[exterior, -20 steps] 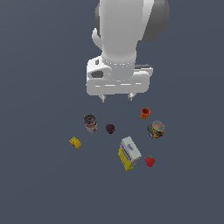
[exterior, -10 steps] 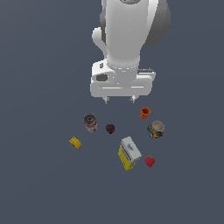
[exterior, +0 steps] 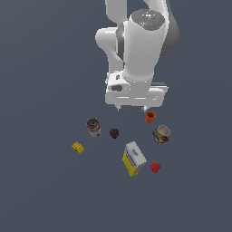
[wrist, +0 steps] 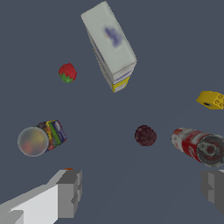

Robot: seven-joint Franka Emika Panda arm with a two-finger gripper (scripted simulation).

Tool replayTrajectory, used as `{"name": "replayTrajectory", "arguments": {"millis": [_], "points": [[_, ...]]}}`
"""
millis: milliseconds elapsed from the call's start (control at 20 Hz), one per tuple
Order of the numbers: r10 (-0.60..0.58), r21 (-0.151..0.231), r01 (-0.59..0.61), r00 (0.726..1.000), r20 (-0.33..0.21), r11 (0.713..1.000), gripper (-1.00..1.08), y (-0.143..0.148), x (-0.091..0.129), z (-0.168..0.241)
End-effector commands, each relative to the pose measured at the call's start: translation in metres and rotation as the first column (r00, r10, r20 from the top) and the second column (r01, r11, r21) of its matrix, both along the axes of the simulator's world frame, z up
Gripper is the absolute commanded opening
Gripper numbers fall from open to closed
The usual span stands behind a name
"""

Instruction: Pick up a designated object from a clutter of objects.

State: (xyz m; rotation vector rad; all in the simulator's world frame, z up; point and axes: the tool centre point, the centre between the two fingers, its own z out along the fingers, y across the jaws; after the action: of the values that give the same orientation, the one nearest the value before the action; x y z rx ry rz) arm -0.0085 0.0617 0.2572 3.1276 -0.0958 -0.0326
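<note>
Orange, tapered and hollow-topped, the small plastic cup point(exterior: 150, 117) stands upright on the dark grey surface point(exterior: 41, 190), just off to one side of my claw point(exterior: 132, 108), beside the fingertip on the exterior view's right rather than between the two. My claw is spread wide with nothing in it. In the wrist view only a sliver of orange point(wrist: 68, 168) peeps over that finger point(wrist: 70, 192), so I judge I must shift sideways toward the cup before descending. Nearest the cup is the multicoloured round-topped item point(exterior: 161, 134); the dark plum point(exterior: 114, 133) and the red-and-white can point(exterior: 94, 127) sit farther from it. The yellow-white-blue box point(exterior: 133, 158), red strawberry point(exterior: 155, 166) and yellow cube point(exterior: 78, 147) lie well apart from it.
</note>
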Motion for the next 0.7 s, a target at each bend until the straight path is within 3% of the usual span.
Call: {"name": "replayTrajectory", "arguments": {"millis": [0, 650], "points": [[-0.036, -0.004, 0.036, 0.999, 0.002, 0.999, 1.0, 0.011, -0.004, -0.013], [-0.221, -0.014, 0.221, 0.975, 0.018, 0.975, 1.0, 0.068, -0.037, -0.077]]}}
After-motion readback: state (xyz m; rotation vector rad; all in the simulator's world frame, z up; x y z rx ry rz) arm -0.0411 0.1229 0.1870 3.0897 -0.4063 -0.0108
